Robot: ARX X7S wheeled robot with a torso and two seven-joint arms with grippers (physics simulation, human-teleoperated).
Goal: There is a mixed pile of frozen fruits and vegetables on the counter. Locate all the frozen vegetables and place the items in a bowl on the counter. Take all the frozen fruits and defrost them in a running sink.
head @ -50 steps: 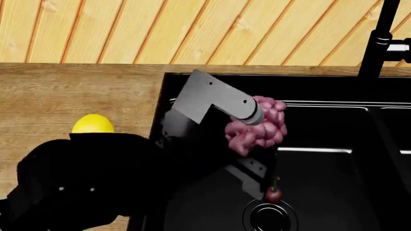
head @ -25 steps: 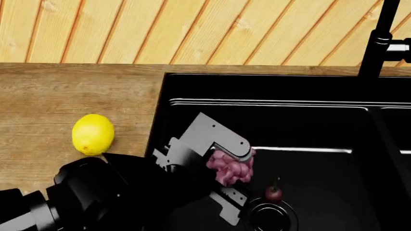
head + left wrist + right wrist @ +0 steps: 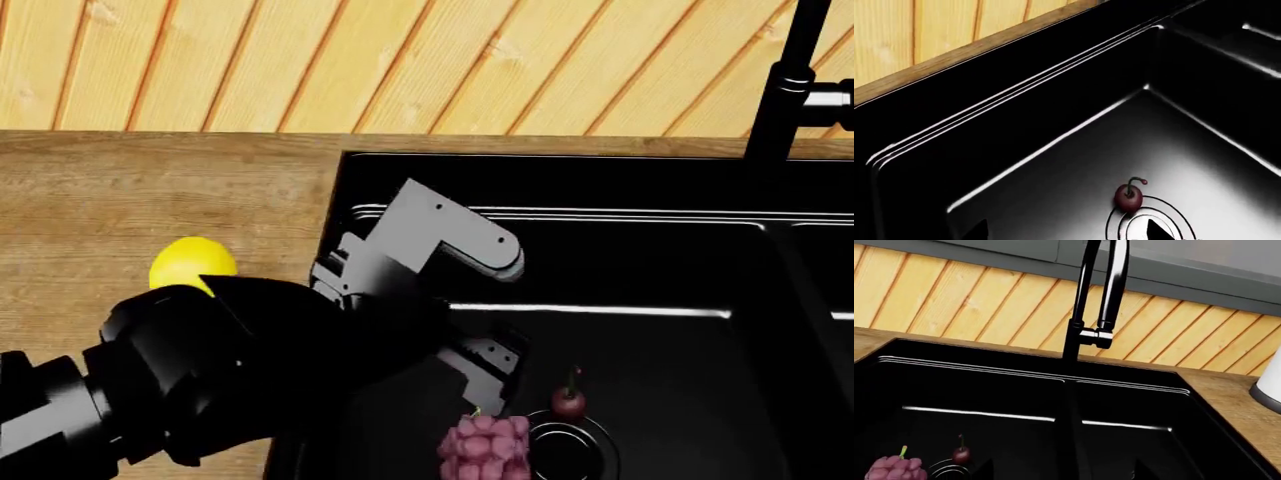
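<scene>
The pinkish-purple grape bunch point(image 3: 483, 450) point(image 3: 895, 469) lies loose on the floor of the black sink point(image 3: 641, 270), beside the round drain point(image 3: 567, 445). A dark red cherry point(image 3: 569, 402) point(image 3: 1127, 196) point(image 3: 961, 454) rests at the drain's rim. My left gripper point(image 3: 483, 378) point(image 3: 1067, 235) hangs open above that basin, holding nothing. The yellow lemon point(image 3: 187, 264) sits on the wooden counter point(image 3: 147, 190), half hidden behind my left arm. My right gripper point(image 3: 1061, 474) is open over the sink's divider, empty. The frozen vegetables and the bowl are out of view.
A tall black faucet point(image 3: 790, 90) point(image 3: 1097, 300) rises behind the sink's divider. A plank wall point(image 3: 400, 60) backs the counter. A white object point(image 3: 1271, 380) stands on the counter past the sink's far basin.
The left gripper carried the grape bunch down into the basin, let it go and rose open. The bunch now lies by the drain. My arm again covers part of the lemon.
</scene>
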